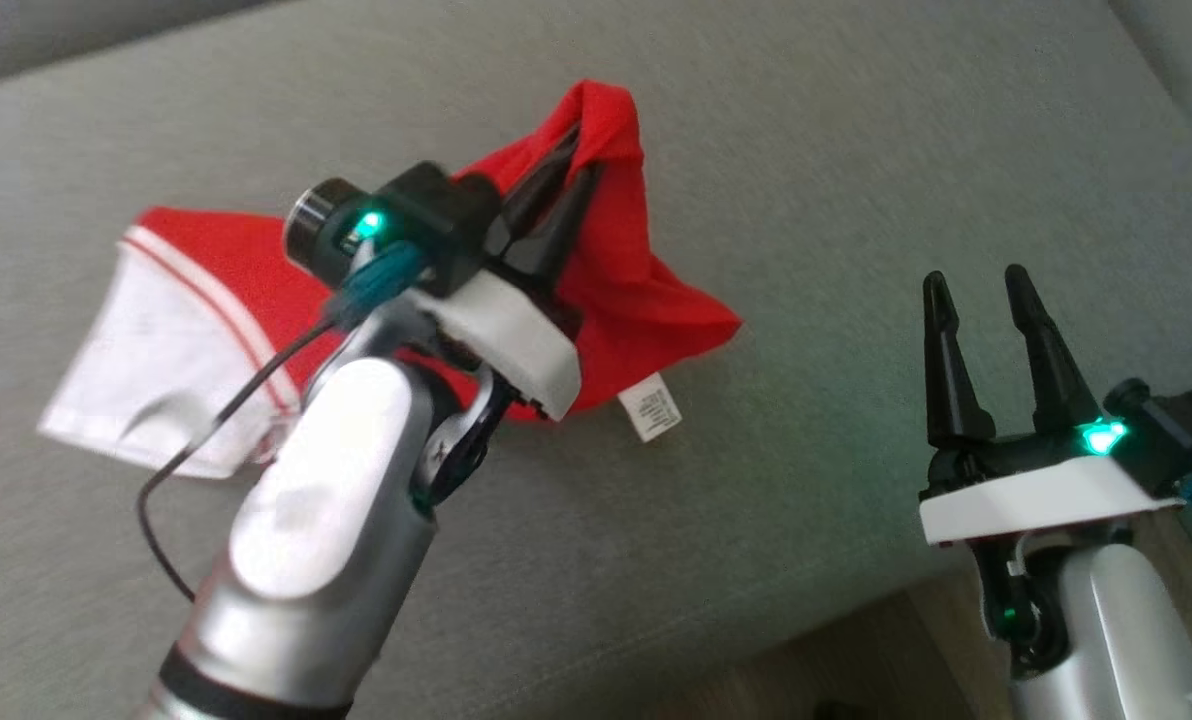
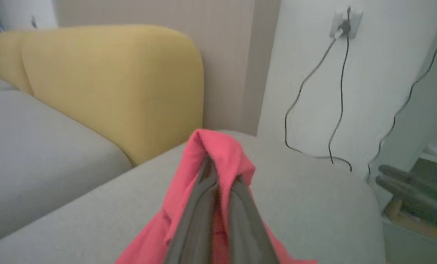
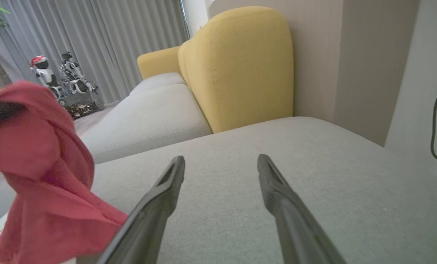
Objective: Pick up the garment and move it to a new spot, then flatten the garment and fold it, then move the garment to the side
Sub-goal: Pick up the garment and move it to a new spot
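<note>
While pinching a raised fold of the red garment (image 1: 646,290), the left gripper (image 1: 571,175) is nearest. The right gripper (image 1: 981,290), fingers spread, waits well apart; the cloth trails away leftward.

Grey fabric sofa seat (image 1: 806,150) bearing a red-and-white garment (image 1: 656,290), white half spread flat at left, red half bunched upward, white label (image 1: 649,407) lying on the weave.

- Found left gripper (image 1: 568,170) clamped on a raised fold of the red-and-white garment (image 1: 646,290).
- Noted its remainder lying on grey cushion (image 1: 806,150).
- Logged right gripper (image 1: 976,280) well apart, fingers (image 1: 946,350) spread, empty.
</note>
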Controlling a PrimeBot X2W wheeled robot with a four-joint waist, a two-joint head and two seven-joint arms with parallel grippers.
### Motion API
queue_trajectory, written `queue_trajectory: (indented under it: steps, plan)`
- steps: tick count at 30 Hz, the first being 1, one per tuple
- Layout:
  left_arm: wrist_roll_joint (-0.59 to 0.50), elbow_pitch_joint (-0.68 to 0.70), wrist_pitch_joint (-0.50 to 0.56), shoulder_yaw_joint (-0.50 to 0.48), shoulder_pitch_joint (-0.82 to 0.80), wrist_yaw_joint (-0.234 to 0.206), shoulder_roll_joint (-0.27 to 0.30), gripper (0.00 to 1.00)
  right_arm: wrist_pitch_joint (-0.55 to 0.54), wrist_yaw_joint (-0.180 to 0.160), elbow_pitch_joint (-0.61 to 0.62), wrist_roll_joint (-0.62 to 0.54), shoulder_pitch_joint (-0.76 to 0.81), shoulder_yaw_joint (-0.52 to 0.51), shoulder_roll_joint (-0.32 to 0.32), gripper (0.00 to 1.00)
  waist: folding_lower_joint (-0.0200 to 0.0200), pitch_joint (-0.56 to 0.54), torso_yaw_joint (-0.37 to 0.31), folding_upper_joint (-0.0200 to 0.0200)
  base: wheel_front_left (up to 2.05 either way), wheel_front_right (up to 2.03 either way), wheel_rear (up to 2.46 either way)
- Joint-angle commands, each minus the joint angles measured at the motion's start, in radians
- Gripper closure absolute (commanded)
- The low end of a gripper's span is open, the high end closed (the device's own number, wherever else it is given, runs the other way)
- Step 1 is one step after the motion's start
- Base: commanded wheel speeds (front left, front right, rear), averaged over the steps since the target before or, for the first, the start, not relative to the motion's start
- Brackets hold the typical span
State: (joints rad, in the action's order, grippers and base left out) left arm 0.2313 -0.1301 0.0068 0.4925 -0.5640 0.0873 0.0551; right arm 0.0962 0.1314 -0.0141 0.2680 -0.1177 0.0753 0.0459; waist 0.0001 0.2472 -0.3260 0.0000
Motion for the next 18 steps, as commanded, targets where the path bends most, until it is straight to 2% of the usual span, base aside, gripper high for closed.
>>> queue_trajectory:
  steps: [1, 6, 10, 11, 12, 13, 18]
  plan:
    - [0.002, -0.02, 0.026, -0.017, -0.033, 0.001, 0.005, 1.0, 0.019, -0.001, 0.024, 0.013, -0.039, 0.027, 0.004, 0.0, -0.0001, 0.081, -0.076, 0.0, 0.0, 0.0, 0.0]
    - [0.031, -0.183, 0.07, 0.01, -0.054, 0.016, 0.004, 1.0, 0.05, -0.001, -0.003, 0.03, -0.056, 0.034, 0.004, 0.0, -0.0001, 0.114, -0.091, 0.0, 0.0, 0.0, 0.0]
    - [0.037, -0.247, 0.089, 0.035, -0.068, 0.023, 0.004, 1.0, 0.06, -0.001, -0.018, 0.032, -0.065, 0.03, 0.004, 0.0, -0.0001, 0.121, -0.081, 0.0, 0.0, 0.0, 0.0]
    - [0.045, -0.264, 0.095, 0.042, -0.072, 0.025, 0.003, 0.68, 0.062, -0.001, -0.023, 0.032, -0.068, 0.029, 0.004, 0.0, -0.0001, 0.122, -0.075, 0.0, 0.0, 0.0, 0.0]
    - [0.049, -0.277, 0.098, 0.049, -0.077, 0.027, 0.003, 0.47, 0.062, -0.001, -0.028, 0.03, -0.072, 0.029, 0.004, 0.0, -0.0001, 0.121, -0.07, 0.0, 0.0, 0.0, 0.0]
    - [0.056, -0.289, 0.101, 0.057, -0.082, 0.03, 0.003, 0.0, 0.063, -0.001, -0.032, 0.029, -0.075, 0.03, 0.004, 0.0, -0.0001, 0.118, -0.063, 0.0, 0.0, 0.0, 0.0]
    - [0.069, -0.29, 0.046, 0.068, -0.089, 0.028, 0.001, 0.0, 0.061, -0.001, -0.046, 0.015, -0.085, 0.026, 0.004, 0.0, -0.0001, 0.087, -0.02, 0.0, 0.0, 0.0, 0.0]
